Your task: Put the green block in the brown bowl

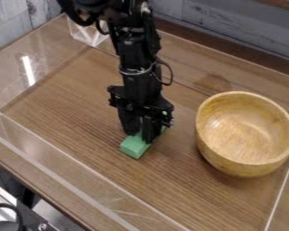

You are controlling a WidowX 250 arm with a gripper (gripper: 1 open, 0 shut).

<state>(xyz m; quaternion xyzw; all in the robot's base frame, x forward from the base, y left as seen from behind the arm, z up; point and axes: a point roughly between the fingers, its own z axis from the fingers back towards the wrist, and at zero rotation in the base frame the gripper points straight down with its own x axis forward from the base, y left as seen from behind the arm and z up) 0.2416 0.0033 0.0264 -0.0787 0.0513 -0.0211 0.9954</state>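
Observation:
The green block shows as a small bright green bar at the tips of my gripper, just above the wooden table. My black gripper points straight down and is shut on the block's middle; the fingers hide part of it. The brown bowl is a round light-brown wooden bowl standing empty to the right of the gripper, about a hand's width away.
A clear plastic wall borders the wooden table at the left and front. The arm's black links rise up and back from the gripper. A grey panel runs behind the table.

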